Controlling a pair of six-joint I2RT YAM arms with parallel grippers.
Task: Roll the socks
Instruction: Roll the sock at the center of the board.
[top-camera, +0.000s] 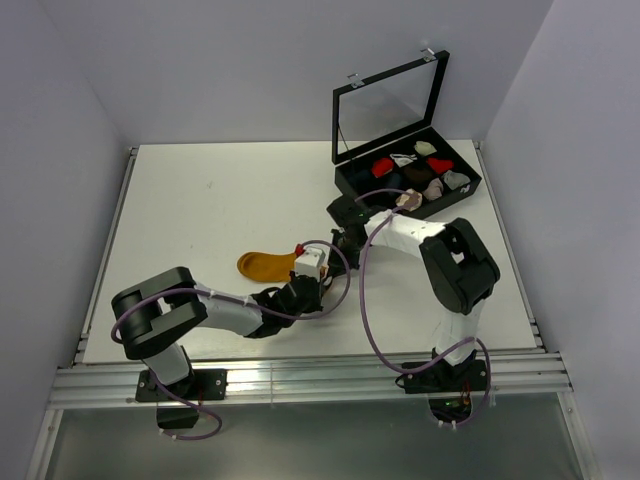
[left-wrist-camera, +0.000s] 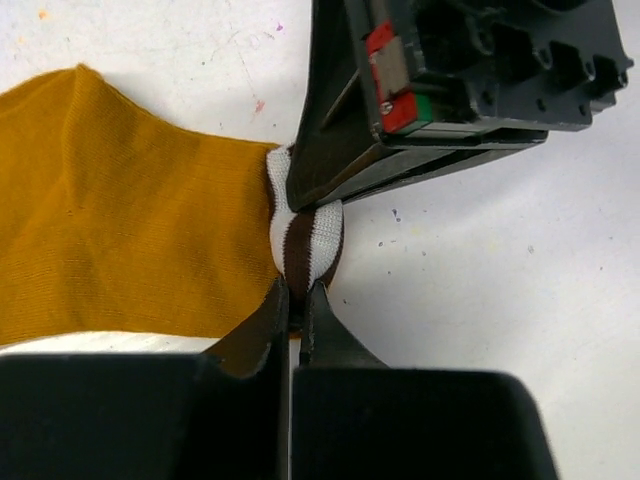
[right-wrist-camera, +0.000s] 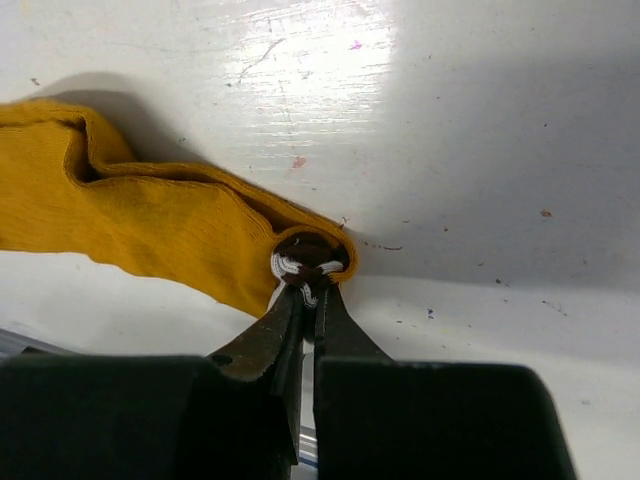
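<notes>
A mustard-orange sock (top-camera: 265, 265) lies flat on the white table, left of centre. Its dark cuff with white stripes (left-wrist-camera: 305, 240) is bunched into a small roll at the sock's right end. My left gripper (left-wrist-camera: 297, 300) is shut on the near side of that cuff. My right gripper (right-wrist-camera: 308, 295) is shut on the cuff end (right-wrist-camera: 310, 262) from the other side. In the left wrist view its fingers (left-wrist-camera: 320, 175) come down from above onto the same roll. In the top view the left gripper (top-camera: 303, 282) (top-camera: 308, 268) and the right gripper meet at the cuff.
A black case (top-camera: 345, 185) with its glass lid (top-camera: 390, 105) raised stands at the back right and holds several small sock bundles (top-camera: 415, 170). The right arm (top-camera: 455, 265) arches over the table's right half. White walls enclose the table.
</notes>
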